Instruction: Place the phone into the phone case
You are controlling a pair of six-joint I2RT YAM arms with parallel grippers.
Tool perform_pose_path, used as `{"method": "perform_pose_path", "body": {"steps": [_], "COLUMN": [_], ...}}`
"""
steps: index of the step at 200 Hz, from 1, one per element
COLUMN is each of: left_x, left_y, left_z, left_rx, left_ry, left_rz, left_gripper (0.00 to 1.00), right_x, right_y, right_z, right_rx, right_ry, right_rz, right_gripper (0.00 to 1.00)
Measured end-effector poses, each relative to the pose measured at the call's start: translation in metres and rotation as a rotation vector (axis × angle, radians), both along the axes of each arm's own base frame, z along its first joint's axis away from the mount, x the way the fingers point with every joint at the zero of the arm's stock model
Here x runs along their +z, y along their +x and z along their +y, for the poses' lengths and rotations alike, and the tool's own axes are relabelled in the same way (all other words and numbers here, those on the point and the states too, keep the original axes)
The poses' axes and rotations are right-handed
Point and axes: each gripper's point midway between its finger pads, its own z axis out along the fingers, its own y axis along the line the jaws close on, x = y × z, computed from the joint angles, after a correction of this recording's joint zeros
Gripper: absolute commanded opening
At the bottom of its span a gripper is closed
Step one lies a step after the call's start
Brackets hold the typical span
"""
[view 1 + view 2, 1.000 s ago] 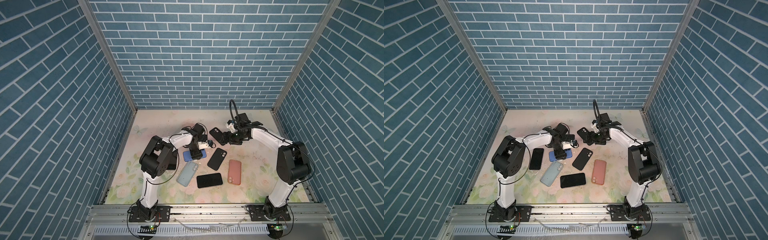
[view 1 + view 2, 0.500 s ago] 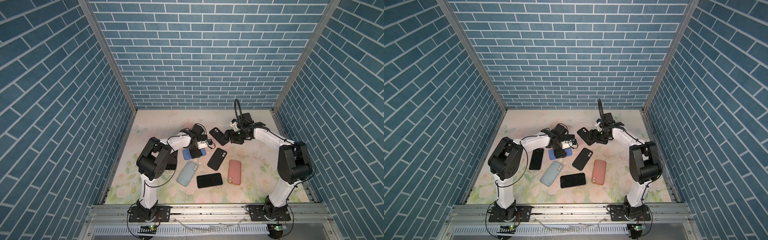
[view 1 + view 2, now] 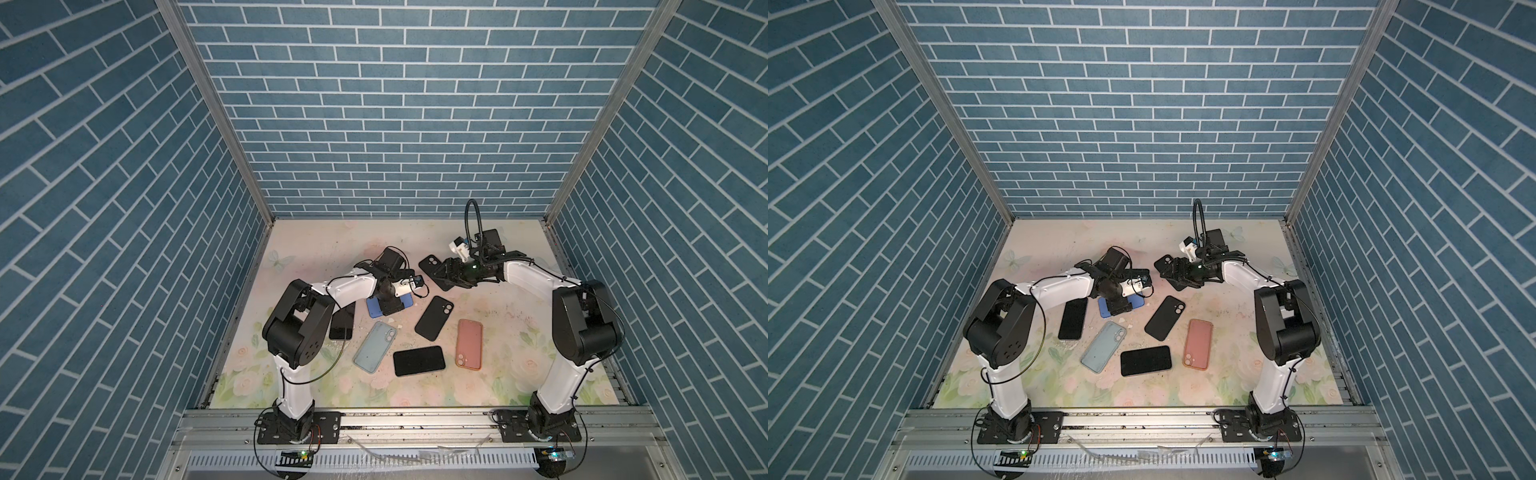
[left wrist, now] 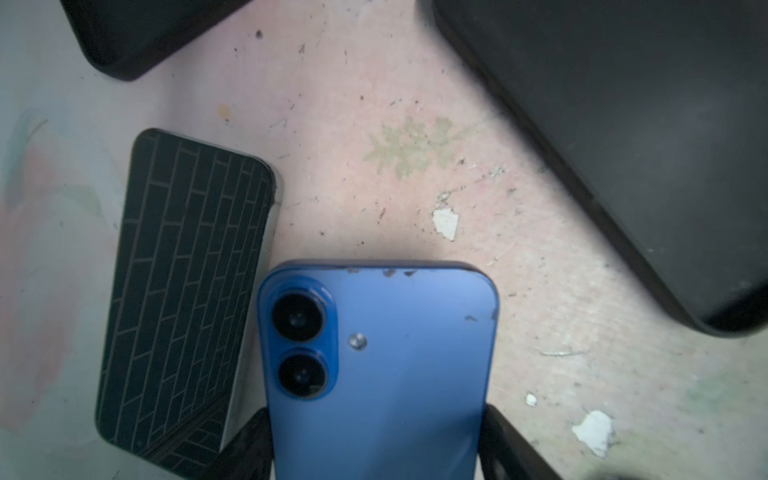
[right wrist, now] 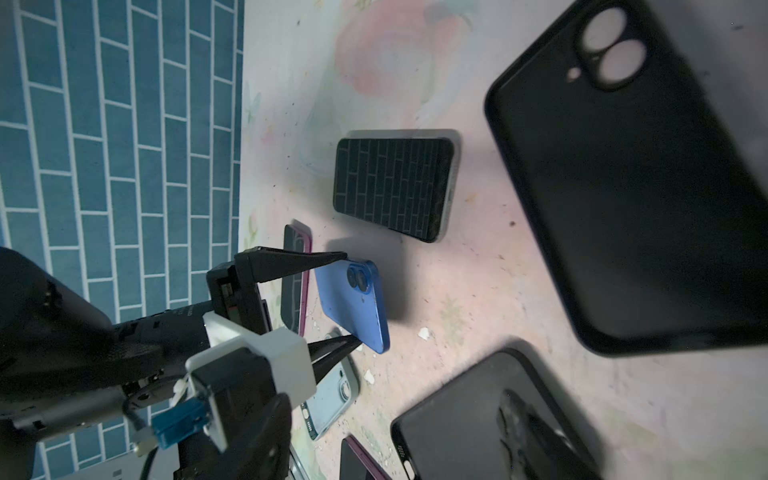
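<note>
Left wrist view: the blue phone [image 4: 399,374] sits back-up in the left gripper [image 5: 351,298], which pinches it across its width, the lens end jutting clear ahead of the fingertips. From the right wrist view I read the phone as tilted and raised off the floral table [image 3: 511,324], judging by the shadow under it. In both top views it sits just left of centre. Its long axis runs nearly level across the frame, lens end toward the right. Up and to the right of it, near but apart, lies the black case [image 3: 429,269], slanting from upper left to lower right with the camera cutout at the upper-left end. The right gripper [image 3: 448,275] is over that case's lower-right end and is plainly the nearer arm to it. Its jaws look spread, and the fingers are still above the case, without hold of it. My read is that the two long axes are crossed, so phone or case must turn before they can meet. A second black case [image 3: 434,318] lies to the lower right of the phone, about as close.
</note>
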Motion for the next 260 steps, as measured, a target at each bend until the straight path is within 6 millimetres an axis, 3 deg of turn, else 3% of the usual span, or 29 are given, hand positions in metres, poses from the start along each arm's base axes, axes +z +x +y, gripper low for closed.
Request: {"method": "perform_pose_path", "body": {"steps": [75,130,182,211,227,238,241,243,245,260], "left_x": [0.023,0.024,0.025,0.026,0.028,0.03,0.031,0.032,0.032,0.044], "left_y": [0.001,0.001,0.0,0.001,0.001,0.0,-0.001,-0.001,-0.001,-0.001], "left_z": [-0.011,-0.014,-0.015,-0.014,-0.014,-0.012,-0.012,-0.012,-0.011,-0.008], "left_rx": [-0.001,0.005,0.004,0.012,0.018,0.023,0.025,0.026,0.027,0.044], "left_ry": [-0.094,-0.113,-0.12,-0.127,-0.13,-0.132,-0.134,-0.134,-0.135,-0.147], "left_rz": [-0.039,-0.033,-0.027,-0.025,-0.03,-0.037,-0.04,-0.042,-0.044,-0.083], "left_gripper": [0.36,0.37,0.37,0.39,0.47,0.73,0.81,0.94,0.98,1.0], "right_x": [-0.029,-0.03,-0.039,-0.037,-0.036,-0.035,-0.033,-0.033,-0.032,-0.026], "right_y": [-0.024,-0.034,-0.036,-0.036,-0.036,-0.034,-0.033,-0.033,-0.033,-0.032], "right_z": [0.046,0.069,0.078,0.08,0.08,0.079,0.078,0.078,0.078,0.075], "right_rx": [0.121,0.175,0.188,0.217,0.22,0.219,0.219,0.219,0.22,0.207], "right_ry": [0.117,0.18,0.201,0.212,0.215,0.217,0.219,0.219,0.22,0.208], "right_rz": [0.103,0.118,0.136,0.085,0.079,0.072,0.068,0.067,0.066,0.057], "right_gripper": [0.63,0.35,0.08,0.0,0.0,0.0,0.0,0.0,0.0,0.0]}}
